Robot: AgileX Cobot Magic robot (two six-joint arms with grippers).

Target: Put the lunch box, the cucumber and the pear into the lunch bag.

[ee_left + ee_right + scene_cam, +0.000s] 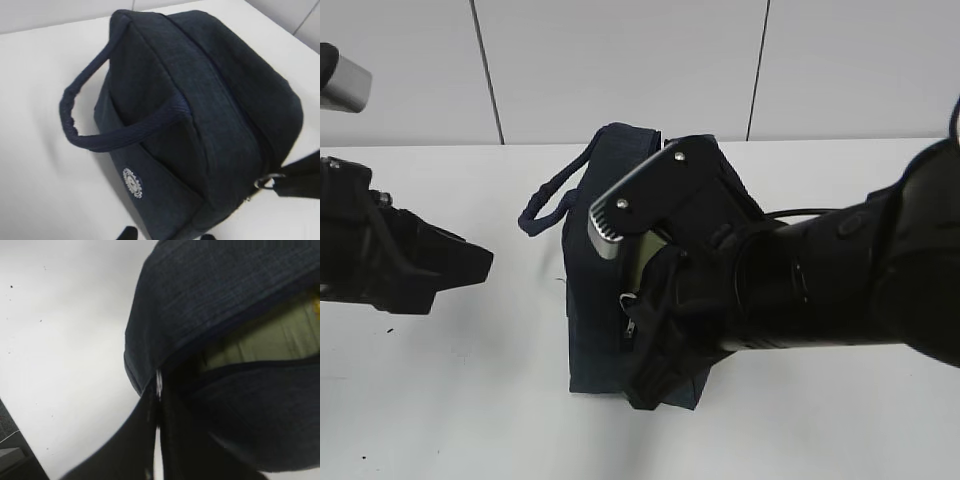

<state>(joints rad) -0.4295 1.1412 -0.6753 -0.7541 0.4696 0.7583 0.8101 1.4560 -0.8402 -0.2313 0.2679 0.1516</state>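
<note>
white tabletop (pixel 470 420) under pale wall panels. over on the left, the left gripper (pixel 470 265) hangs partly parted, holding nothing, well apart from the lunch bag (pixel 595 330) at centre. right gripper (pixel 159 400) pinched tight at the bag's zip pull, lunch box (pixel 270 340) showing pale green inside the gap.

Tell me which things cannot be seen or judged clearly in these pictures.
- Cucumber: not visible in any view; whether it is in the bag cannot be told.
- Pear: only a tiny yellow spot at the right wrist view's edge; unsure.
- Lunch box: only a pale green strip shows through the zip opening; the fabric hides the rest.
- Right gripper: blurred in the right wrist view, hidden by its arm in the exterior view.
- Left gripper: only its fingertips show at the bottom edge of the left wrist view.
</note>
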